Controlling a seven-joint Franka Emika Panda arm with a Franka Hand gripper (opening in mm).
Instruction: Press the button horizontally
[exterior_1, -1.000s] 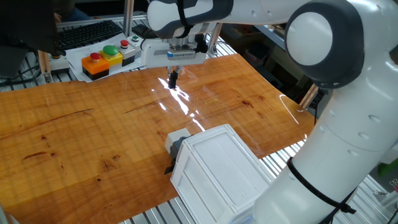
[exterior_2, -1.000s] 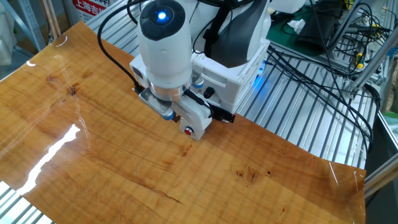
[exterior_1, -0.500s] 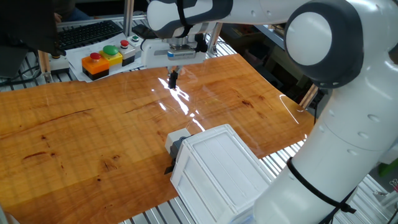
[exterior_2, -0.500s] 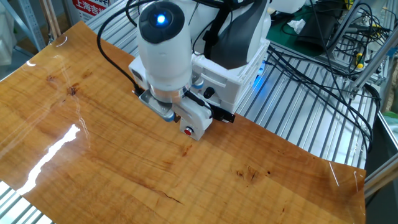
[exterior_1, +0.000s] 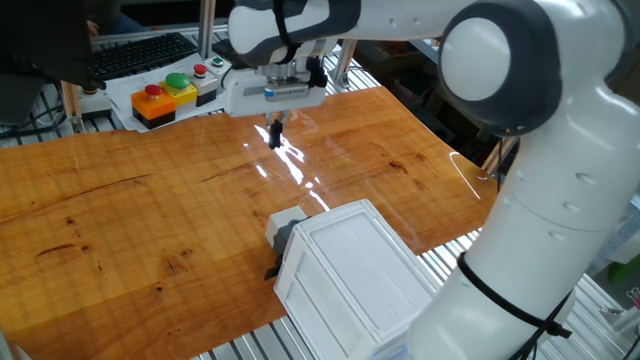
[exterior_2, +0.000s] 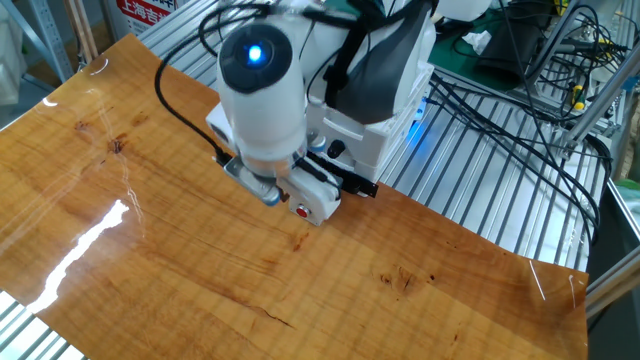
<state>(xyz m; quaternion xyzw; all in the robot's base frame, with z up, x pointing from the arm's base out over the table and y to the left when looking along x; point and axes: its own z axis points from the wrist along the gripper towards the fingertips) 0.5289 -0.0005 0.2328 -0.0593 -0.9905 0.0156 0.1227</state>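
ok, we see the gripper (exterior_1: 275, 133) hanging over the far part of the wooden table (exterior_1: 120, 210), well apart from the button (exterior_1: 281, 229), which juts from the white box (exterior_1: 350, 275) near the front edge. finger state: closed.

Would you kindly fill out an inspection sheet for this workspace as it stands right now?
Surface: glossy wooden tabletop with glare streaks.
Job's things: button juts from white ribbed box at the near edge; untouched.
Clutter: red and green domed buttons on separate orange, yellow and grey housings at the far corner.
Grippers: gripper points down above mid-table, apart from the button; fingers closed.
Cables: black bundle over the metal frame.
Surroundings: keyboard behind the table.
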